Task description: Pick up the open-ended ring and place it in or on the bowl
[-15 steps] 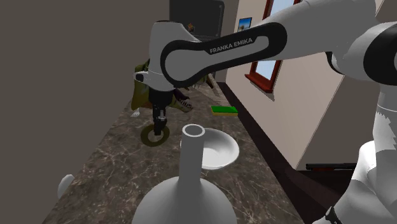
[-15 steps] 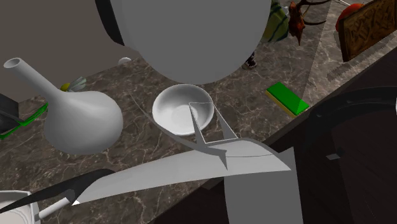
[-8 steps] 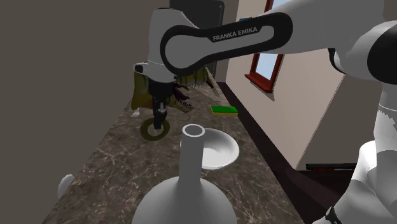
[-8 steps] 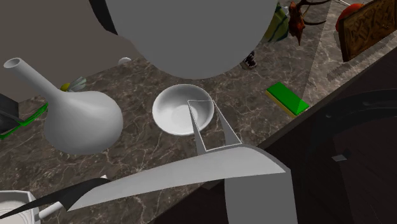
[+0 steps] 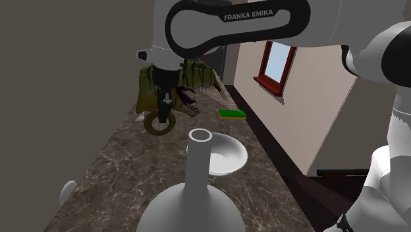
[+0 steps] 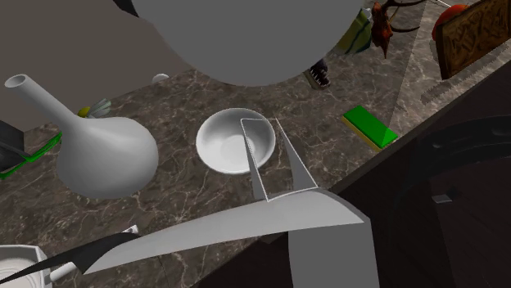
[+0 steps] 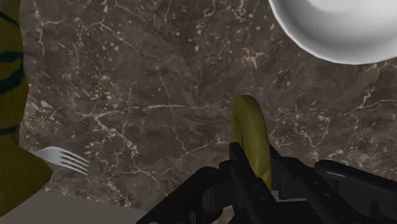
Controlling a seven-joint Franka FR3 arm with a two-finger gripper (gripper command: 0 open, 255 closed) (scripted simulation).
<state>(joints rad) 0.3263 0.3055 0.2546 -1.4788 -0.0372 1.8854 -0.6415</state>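
Lifted since a second ago, the ring [image 5: 160,124] now hangs clear of the surface [image 5: 112,173], left of centre in the shoulder view, where earlier it lay low against the marble. The jaws are clenched on its upper edge. In the wrist view the olive ring [image 7: 250,135] stands on edge between them, with its lower arc free.

The bowl [image 5: 227,156] sits down and to the right of the ring in the shoulder view, apart from it. In the second exterior view the bowl [image 6: 214,147] lies at the centre and looks empty.

The carry should probably keep this height until the ring is past the near rim, then centre it over the hollow. Because the ring is held on edge, it would likely roll or bounce if dropped from high up, so lowering it close to the bottom before letting go seems wise. The vase [image 5: 195,195] stands at the frame's bottom centre, its neck close before the bowl, and the arm should keep off it.
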